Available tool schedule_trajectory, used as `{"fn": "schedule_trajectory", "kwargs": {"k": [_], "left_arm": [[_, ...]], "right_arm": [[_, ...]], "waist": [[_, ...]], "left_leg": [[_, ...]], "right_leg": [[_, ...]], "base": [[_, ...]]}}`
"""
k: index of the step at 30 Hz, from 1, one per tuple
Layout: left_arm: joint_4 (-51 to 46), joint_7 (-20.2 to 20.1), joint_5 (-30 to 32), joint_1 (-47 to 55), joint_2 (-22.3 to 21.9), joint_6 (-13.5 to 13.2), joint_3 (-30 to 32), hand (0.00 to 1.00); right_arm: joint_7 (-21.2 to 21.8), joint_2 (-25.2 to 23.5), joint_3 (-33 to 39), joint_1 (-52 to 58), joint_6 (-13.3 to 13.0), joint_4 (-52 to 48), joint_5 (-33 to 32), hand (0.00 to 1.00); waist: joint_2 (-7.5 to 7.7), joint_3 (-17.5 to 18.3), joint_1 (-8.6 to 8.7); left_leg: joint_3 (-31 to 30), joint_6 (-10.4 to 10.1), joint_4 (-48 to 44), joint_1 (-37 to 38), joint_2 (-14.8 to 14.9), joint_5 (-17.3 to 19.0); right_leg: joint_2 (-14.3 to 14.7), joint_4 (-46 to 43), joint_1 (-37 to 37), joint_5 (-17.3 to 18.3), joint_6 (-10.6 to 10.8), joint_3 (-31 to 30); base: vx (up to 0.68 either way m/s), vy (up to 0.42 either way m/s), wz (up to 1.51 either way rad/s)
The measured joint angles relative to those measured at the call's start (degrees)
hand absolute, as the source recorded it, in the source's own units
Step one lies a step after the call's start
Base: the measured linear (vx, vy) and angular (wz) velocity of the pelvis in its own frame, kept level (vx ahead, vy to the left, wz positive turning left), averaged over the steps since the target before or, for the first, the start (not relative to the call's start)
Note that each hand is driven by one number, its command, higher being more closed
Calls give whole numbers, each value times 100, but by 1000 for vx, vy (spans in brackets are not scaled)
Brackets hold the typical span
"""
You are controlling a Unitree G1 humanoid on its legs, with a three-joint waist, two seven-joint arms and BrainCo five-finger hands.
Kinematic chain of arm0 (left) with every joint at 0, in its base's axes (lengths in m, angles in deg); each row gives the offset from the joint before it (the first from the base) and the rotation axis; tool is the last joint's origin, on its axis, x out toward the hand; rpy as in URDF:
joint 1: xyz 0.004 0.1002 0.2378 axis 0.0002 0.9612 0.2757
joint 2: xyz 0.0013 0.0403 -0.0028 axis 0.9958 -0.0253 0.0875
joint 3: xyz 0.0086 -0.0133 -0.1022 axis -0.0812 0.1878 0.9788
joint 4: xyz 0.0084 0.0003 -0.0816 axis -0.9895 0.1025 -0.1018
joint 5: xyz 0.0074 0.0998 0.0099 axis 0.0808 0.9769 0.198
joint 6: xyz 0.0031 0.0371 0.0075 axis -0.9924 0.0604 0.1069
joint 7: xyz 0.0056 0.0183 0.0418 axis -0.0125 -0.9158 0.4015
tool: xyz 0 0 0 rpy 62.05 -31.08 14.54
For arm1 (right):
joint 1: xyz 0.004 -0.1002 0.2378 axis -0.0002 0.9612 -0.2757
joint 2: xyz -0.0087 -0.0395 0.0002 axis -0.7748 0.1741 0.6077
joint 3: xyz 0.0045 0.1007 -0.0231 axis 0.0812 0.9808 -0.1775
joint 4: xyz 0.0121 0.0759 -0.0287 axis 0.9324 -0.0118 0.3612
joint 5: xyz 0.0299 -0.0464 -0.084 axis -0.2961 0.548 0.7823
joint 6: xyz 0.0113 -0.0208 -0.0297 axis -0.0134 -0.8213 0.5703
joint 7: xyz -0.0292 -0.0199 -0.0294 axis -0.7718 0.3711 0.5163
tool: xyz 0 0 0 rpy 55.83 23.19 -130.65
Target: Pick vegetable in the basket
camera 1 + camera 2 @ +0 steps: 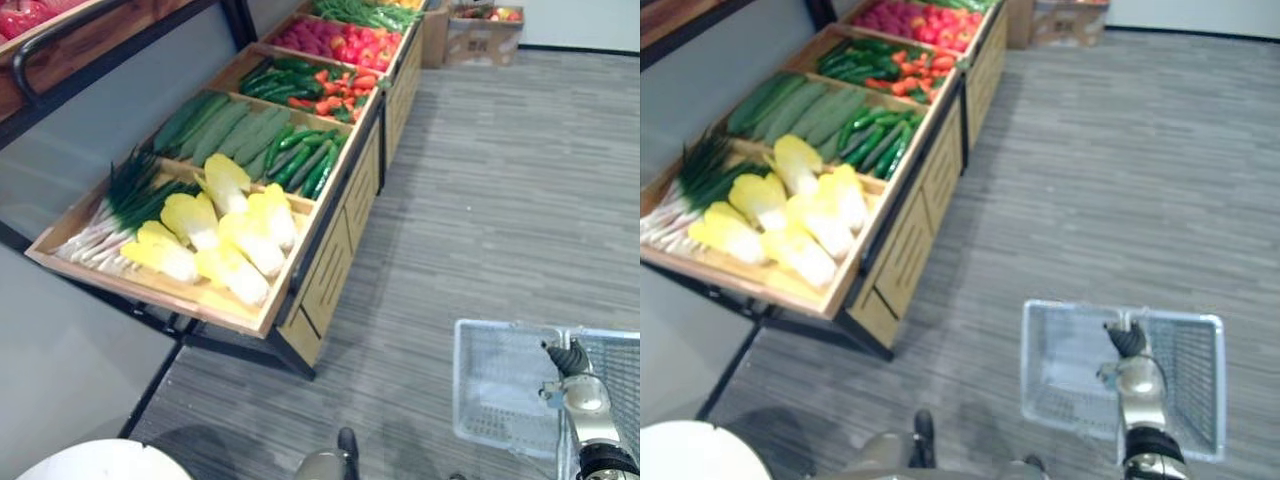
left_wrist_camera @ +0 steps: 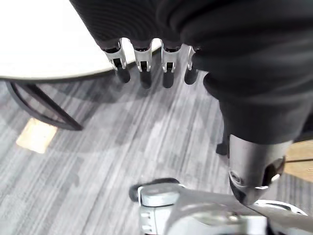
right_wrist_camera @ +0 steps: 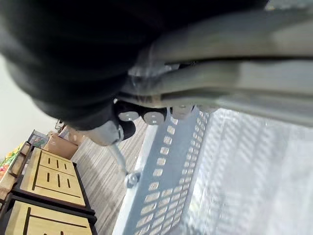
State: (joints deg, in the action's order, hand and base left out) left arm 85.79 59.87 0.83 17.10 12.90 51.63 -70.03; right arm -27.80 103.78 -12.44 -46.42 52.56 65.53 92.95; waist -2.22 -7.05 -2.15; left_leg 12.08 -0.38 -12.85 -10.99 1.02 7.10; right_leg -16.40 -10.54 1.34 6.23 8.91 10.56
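Approach step. The basket [image 1: 1060, 362], seemingly without a vegetable in it, is held near right by its handle in the curled right hand [image 1: 1125, 342]. The left hand [image 2: 143, 68] hangs relaxed, holding nothing. The vegetables [image 1: 230, 235] lie in the stand [image 1: 330, 270], far left. A left-hand reach towards them is called for next.

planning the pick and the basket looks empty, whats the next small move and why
Probably raise the left hand toward the napa cabbages in the nearest crate: its fingers hang straight and hold nothing, while the right hand is curled on the basket, which looks empty.
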Motion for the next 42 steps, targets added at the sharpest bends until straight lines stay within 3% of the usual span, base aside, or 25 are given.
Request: {"fn": "schedule_trajectory", "kwargs": {"k": [2,3,4,5,6,7,8,10,13,14,15,16,17,19,22,27,30,33,37,38,39,42], "left_arm": [[-18,-4,138,46,56,0,-112,0],[-36,-1,157,76,117,-3,-235,0],[-93,3,158,67,216,-1,-501,0],[-157,9,150,47,250,-2,-592,0],[-262,22,98,-77,282,-5,-727,0],[-302,35,57,-185,294,-11,-755,0],[-360,50,55,-245,289,-14,-781,0],[-562,69,51,-360,251,-30,-777,0],[-709,132,46,-403,179,-136,-718,0],[-708,138,34,-409,186,-139,-667,0],[-706,145,-70,-412,242,-137,-570,0],[-696,146,-102,-412,314,-137,-493,0],[-554,174,-162,-486,198,-94,-314,0],[-513,186,-163,-482,-2,-67,-106,0],[-515,217,-169,-513,-46,-71,179,0],[-479,363,-591,-445,-233,-58,904,0],[-557,482,-845,-307,-218,-66,1063,0],[-589,608,-830,-256,-199,-67,914,0],[-589,675,-817,-272,-208,-62,675,0],[-591,679,-813,-275,-209,-62,661,0],[-591,690,-785,-267,-208,-62,658,0],[-589,693,-758,-267,-222,-55,594,0]], "right_arm": [[-1,-184,48,69,2,2,-5,100],[-1,-314,46,93,2,2,-5,100],[0,-454,17,147,0,5,-9,100],[-12,-498,25,158,-15,4,-39,100],[-40,-497,182,139,-105,-3,-183,100],[-65,-479,284,137,-121,2,-236,100],[-89,-479,363,131,-123,5,-242,100],[-171,-478,519,125,-135,15,-382,100],[-221,-467,692,71,-136,34,-576,100],[-245,-468,808,73,-135,96,-621,100],[-247,-484,901,78,-127,260,-629,100],[-246,-523,941,102,-107,308,-639,100],[-251,-549,1113,56,-60,464,-681,100],[-248,-645,1157,74,7,460,-704,100],[-255,-737,1431,360,2,343,-852,100],[-253,-902,1541,590,-11,396,-909,100],[-256,-1034,1543,714,-22,464,-913,100],[-266,-1023,1558,722,-98,470,-1045,100],[-275,-1021,1763,807,-190,621,-1131,100],[-282,-1020,1814,848,-204,670,-1260,100],[-280,-1027,1817,857,-212,687,-1305,100],[-277,-1029,1988,972,-255,681,-1361,100]], "waist": [[44,-16,33],[90,8,57],[108,20,85],[97,28,110],[136,33,168],[126,12,211],[109,-16,226],[52,-67,264],[72,-68,377],[150,-42,380],[330,-57,368],[456,-90,368],[268,-108,317],[65,-117,279],[120,-92,283],[16,35,335],[159,87,350],[156,134,335],[55,124,352],[15,113,349],[5,112,343],[-35,134,360]], "left_leg": [[27,58,229,452,-128,40],[33,137,321,673,-178,83],[-50,287,411,1015,-198,165],[-93,331,450,1142,-202,191],[-300,409,500,1354,-212,245],[-423,409,572,1498,-173,243],[-508,407,631,1620,-128,241],[-714,404,678,1844,10,241],[-966,290,665,2019,111,280],[-1018,52,621,2055,145,422],[-1134,-268,560,2109,146,655],[-1166,-400,547,2147,141,789],[-1207,-550,427,2094,489,989],[-1105,-730,490,2129,898,887],[-1211,-896,646,2120,987,556],[-1516,-1082,800,1667,1233,209],[-1422,-994,659,1312,1196,-296],[24,-637,753,1098,1214,-754],[1206,-498,899,1026,1235,-791],[1229,-415,947,1044,1198,-675],[1217,-457,1041,1019,1145,-639],[1156,-361,1363,1031,910,-701]], "right_leg": [[-181,-1248,-356,-46,22,-289],[-269,-2056,-647,-234,46,-453],[-279,-3173,-1132,-929,117,-770],[-260,-3554,-1282,-1123,152,-875],[-143,-4245,-1583,-555,-19,-914],[-28,-4352,-1668,-169,-163,-737],[56,-4326,-1714,20,-269,-587],[250,-3767,-1833,278,-506,-126],[473,-1773,-1874,165,-431,-327],[472,-817,-1812,-315,-436,-546],[400,-40,-1697,-1225,-521,-867],[335,83,-1644,-1579,-423,-1027],[624,-28,-1557,-1255,-180,-936],[897,-261,-1520,-951,-357,-718],[807,-727,-1513,-503,-393,-358],[913,-175,-1363,-469,-390,220],[823,353,-949,-562,-403,617],[759,639,-755,-577,-429,950],[677,655,-599,-598,-458,1510],[655,679,-514,-610,-437,1602],[653,753,-476,-644,-383,1626],[618,1173,-315,-849,-275,1634]], "base": [[289,180,4],[326,139,5],[410,134,10],[439,75,39],[449,21,64],[374,-22,74],[355,-63,69],[307,-97,61],[312,-184,75],[431,-348,86],[375,-346,82],[361,-429,79],[329,-443,62],[289,-399,42],[130,-231,63],[6,-144,68],[-34,-115,99],[-65,-56,100],[-118,28,85],[-86,83,58],[-45,58,32],[-8,83,20]]}}
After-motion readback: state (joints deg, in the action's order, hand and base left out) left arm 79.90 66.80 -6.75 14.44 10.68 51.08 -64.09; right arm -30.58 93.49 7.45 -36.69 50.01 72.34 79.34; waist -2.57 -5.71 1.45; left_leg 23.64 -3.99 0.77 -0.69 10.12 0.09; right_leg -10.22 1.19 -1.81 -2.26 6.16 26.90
